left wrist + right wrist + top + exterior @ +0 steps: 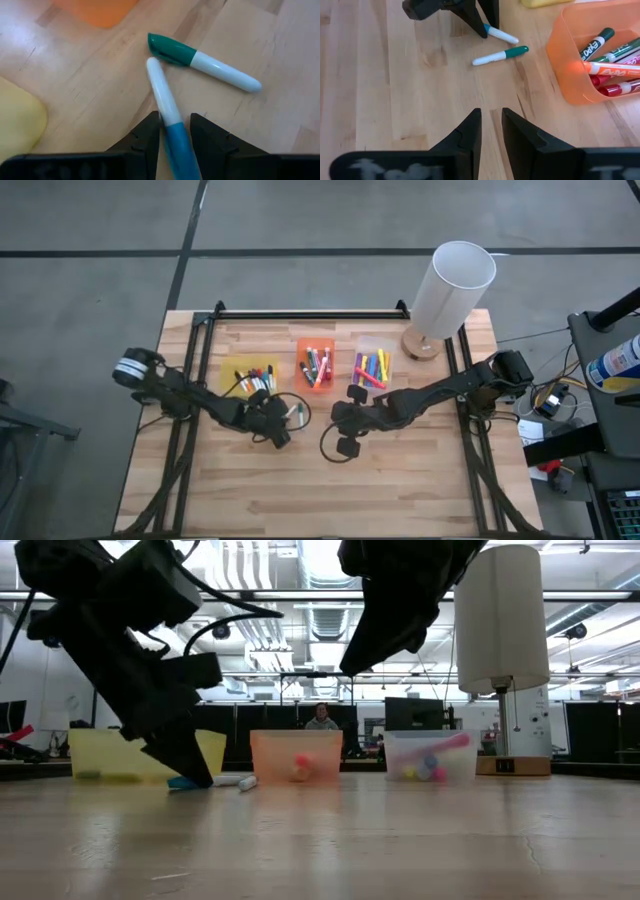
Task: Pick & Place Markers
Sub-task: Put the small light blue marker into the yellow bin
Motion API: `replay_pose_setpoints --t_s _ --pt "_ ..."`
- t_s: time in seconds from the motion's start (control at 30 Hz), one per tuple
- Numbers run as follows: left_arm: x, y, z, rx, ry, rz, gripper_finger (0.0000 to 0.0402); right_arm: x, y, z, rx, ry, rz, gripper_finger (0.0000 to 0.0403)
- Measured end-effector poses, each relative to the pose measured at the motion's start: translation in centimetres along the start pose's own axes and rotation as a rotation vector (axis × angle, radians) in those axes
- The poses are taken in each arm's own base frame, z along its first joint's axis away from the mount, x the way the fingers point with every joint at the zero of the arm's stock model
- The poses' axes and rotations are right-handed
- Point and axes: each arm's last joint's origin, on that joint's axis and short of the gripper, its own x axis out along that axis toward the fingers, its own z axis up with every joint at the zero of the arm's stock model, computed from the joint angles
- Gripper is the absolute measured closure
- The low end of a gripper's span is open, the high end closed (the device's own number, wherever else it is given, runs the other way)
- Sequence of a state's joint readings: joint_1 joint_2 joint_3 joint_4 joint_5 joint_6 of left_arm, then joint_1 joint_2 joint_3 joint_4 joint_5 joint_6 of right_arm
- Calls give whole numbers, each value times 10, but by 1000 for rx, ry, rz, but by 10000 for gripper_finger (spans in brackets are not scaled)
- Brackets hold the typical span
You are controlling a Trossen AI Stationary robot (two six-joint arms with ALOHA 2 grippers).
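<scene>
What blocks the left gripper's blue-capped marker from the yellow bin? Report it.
Nothing visible. The left gripper straddles the blue-capped marker on bare wood, the yellow bin just beside it; the green-capped marker lies on the far side.

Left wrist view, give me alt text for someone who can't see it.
The left claw grips the blue end of a white-barrelled marker lying on the wooden table. Its tip nearly meets the cap of a green marker just beyond. An orange bin and a yellow bin show at the picture's edges.
</scene>
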State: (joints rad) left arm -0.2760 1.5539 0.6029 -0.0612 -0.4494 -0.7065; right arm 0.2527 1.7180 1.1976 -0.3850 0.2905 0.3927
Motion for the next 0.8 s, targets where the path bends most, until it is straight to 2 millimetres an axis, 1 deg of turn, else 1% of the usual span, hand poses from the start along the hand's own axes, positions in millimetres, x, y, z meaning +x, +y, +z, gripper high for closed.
replay_pose_setpoints --t_s 0.13,0.2,0.27,0.4,0.43,0.53,0.63,0.8 --pt "3 0 -2 -1 2 14 294 0 0 0 1 -2 1 335" --pt "3 0 -2 -2 1 12 301 0 0 0 1 -2 1 335" --pt "2 0 -1 -4 3 7 317 0 0 0 1 -1 1 335" --pt "1 0 -1 -5 7 1 370 0 0 0 1 -2 1 335" --pt "1 0 0 -6 7 2 374 0 0 0 1 -2 1 335" --pt "-1 0 0 -9 9 -5 374 0 0 0 1 -2 1 335" --pt "-7 1 2 -3 34 -7 373 0 0 0 1 -3 1 335" --pt "-29 7 13 10 36 37 370 0 0 -1 1 -2 1 335"
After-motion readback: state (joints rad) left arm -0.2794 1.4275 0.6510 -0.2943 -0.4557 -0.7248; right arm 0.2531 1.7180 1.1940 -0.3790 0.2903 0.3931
